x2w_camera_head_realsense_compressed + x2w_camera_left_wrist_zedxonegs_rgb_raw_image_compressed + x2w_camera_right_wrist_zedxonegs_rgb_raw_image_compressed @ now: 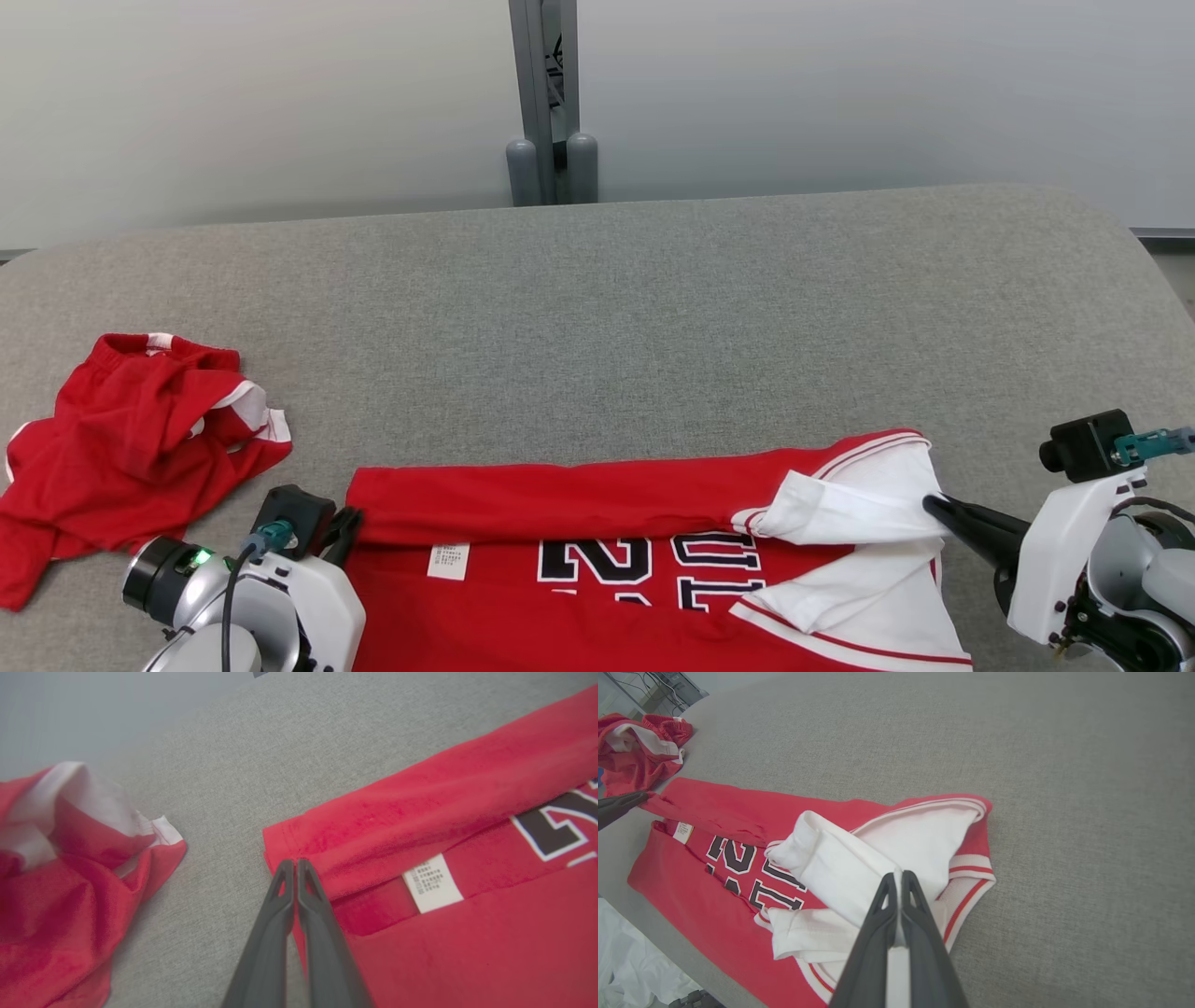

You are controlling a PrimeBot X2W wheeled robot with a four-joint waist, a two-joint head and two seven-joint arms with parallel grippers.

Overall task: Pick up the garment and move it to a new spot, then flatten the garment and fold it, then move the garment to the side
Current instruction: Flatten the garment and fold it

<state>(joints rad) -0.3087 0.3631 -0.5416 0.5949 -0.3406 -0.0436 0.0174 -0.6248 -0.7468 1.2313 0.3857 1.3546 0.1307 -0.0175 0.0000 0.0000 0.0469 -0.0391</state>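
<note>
Item 1, red jersey (607,504): lying spread across the grey padded table (653,308), along the table's near edge, hem end toward the table's left end and collar end toward its right. The far long side is sitting folded over the body as a red band, part-covering the black-and-white number print (653,560). A white care label (448,562) is showing just below that band, nr the hem. A white sleeve (859,509) is lying doubled over the chest, w/ more white fabric under it. Item 2, left gripper (344,530): working at the hem end, low over the table. Its fingers are pressing tight together w/ no gap and pinching the hem corner of the folded band; in the right wrist view the red cloth is drawing to a point at those tips. Item 3, right gripper (934,504): working at the collar end, toward the table's right. Its fingers are clamping the white sleeve, w/ a strip of white cloth showing btwn them. Item 4, red shorts (131,448), white trim: lying crumpled on the table's left end, near the jersey's hem but not touching it. Item 5, grey metal post (551,103): standing behind the table's far edge, approx mid-length, against a pale wall.
</note>
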